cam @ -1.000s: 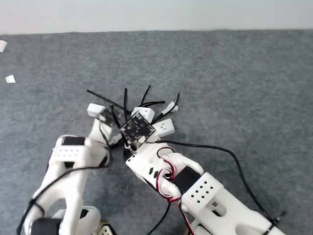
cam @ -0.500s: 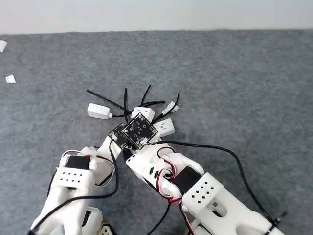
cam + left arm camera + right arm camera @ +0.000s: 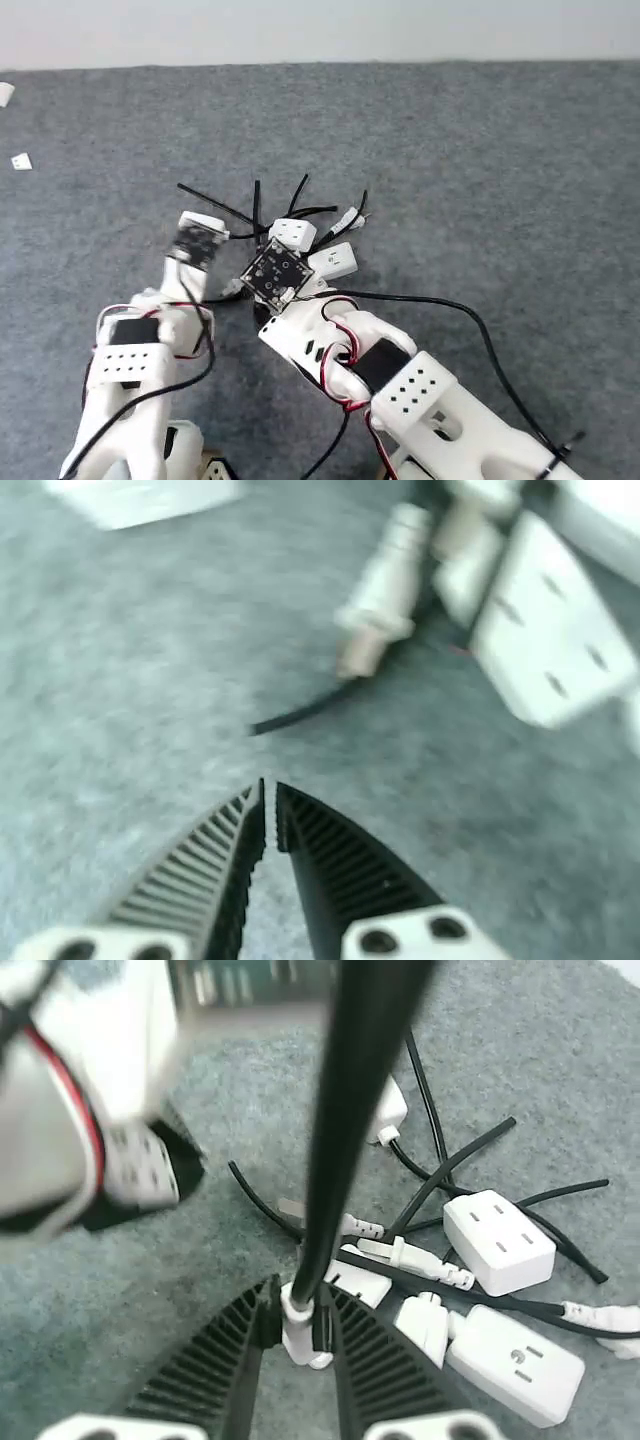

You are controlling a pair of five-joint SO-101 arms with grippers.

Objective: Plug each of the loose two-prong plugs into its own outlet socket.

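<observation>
My right gripper (image 3: 297, 1312) is shut on a white two-prong plug (image 3: 299, 1342), held just above the carpet; its black cord (image 3: 360, 1090) runs up close past the camera. Beside it lie two white outlet sockets (image 3: 498, 1240) (image 3: 515, 1355) and another loose plug (image 3: 420, 1260). From above, these outlets (image 3: 293, 233) (image 3: 335, 261) sit in a tangle of black cords, with a plug (image 3: 348, 220) at the tangle's right. My left gripper (image 3: 268, 798) is shut with nothing in it, low over bare carpet, short of a white plug (image 3: 385, 590). A third outlet (image 3: 140, 495) lies beyond.
Both arms crowd the same spot: the left arm (image 3: 150, 320) stands just left of the right arm (image 3: 340, 350). A black cable (image 3: 470, 320) trails right over the grey carpet (image 3: 480, 150). Small white scraps (image 3: 20, 161) lie at the far left edge.
The left arm swung in toward the right arm's wrist, then back out left toward the third outlet. The right arm has barely shifted and still holds its plug.
</observation>
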